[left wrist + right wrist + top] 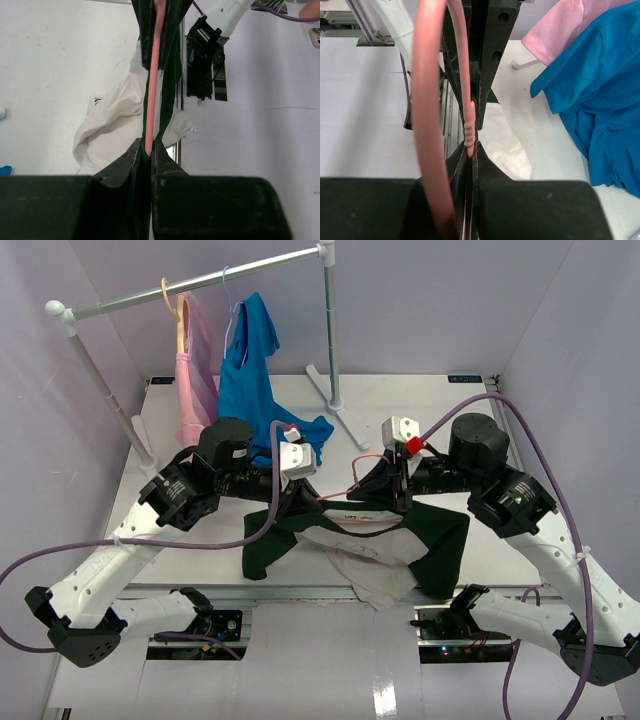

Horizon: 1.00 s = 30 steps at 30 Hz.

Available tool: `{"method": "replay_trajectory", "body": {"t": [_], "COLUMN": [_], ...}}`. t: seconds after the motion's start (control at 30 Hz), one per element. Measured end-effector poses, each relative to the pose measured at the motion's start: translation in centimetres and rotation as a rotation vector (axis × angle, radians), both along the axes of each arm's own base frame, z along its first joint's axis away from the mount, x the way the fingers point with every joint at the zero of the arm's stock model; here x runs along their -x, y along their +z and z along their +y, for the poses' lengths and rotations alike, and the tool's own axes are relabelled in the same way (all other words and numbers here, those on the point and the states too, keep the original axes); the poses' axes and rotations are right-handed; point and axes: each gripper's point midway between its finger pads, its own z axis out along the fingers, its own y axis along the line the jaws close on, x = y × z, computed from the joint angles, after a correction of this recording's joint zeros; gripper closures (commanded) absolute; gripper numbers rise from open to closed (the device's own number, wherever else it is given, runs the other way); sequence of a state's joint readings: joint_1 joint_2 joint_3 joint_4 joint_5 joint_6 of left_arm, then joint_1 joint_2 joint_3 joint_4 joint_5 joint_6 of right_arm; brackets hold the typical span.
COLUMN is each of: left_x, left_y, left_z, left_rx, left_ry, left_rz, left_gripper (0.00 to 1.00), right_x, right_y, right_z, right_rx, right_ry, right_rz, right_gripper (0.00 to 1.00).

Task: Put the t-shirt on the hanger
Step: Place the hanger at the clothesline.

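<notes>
My left fingers [127, 169] are pinching tight on the hanger [151, 95] wire amid green t-shirt [112, 122] fabric; my right fingers [487, 167] are clamping the hanger's twisted neck.

t-shirt [375, 562]: white body, dark green sleeves | hanger [150, 115]: pink | hung shirt [245, 380]: bright blue

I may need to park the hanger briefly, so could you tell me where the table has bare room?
The clearest patch of the table is far right, between the rack foot and the right wall. The middle is crowded with the t-shirt and the hanger. The blue shirt hangs over the back left.
</notes>
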State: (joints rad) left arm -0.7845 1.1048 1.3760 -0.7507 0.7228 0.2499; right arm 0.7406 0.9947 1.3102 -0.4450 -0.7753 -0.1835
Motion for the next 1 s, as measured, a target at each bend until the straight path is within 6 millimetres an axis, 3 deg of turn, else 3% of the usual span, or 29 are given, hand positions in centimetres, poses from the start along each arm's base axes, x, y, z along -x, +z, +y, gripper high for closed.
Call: {"method": "replay_trajectory", "body": {"t": [0.03,0.1,0.23,0.6,0.8,0.87,1.0], "left_x": [0.0,0.0,-0.2,-3.7,-7.1,-7.6,-8.3], "left_y": [0.0,-0.1,-1.5,-7.0,-10.4,-10.8,-9.9], "left_z": [0.1,0.3,1.1,3.9,7.9,9.4,11.6], "left_rx": [0.006,0.011,-0.014,-0.153,-0.295,-0.326,-0.341], "left_ry": [0.008,0.033,0.101,0.455,0.843,0.950,1.101], "left_rz": [0.001,0.005,0.035,0.145,0.220,0.235,0.231], "left_gripper": [1.00,1.00,1.00,1.00,1.00,1.00,1.00], "right_x": [-0.1,-0.5,-1.4,-4.2,-3.1,-2.6,-2.3], "right_y": [0.0,0.1,0.8,0.8,1.5,2.4,3.5], "right_z": [0.0,0.0,-0.3,-3.8,-7.6,-8.8,-10.1], "right_rx": [0.001,-0.002,-0.027,-0.067,-0.147,-0.187,-0.236], "right_ry": [-0.009,-0.030,-0.095,-0.421,-0.550,-0.582,-0.623], "right_rz": [0.002,0.001,-0.022,-0.028,-0.070,-0.091,-0.116], "right_gripper": [0.68,0.41,0.15,0.04,0.03,0.03,0.03]}}
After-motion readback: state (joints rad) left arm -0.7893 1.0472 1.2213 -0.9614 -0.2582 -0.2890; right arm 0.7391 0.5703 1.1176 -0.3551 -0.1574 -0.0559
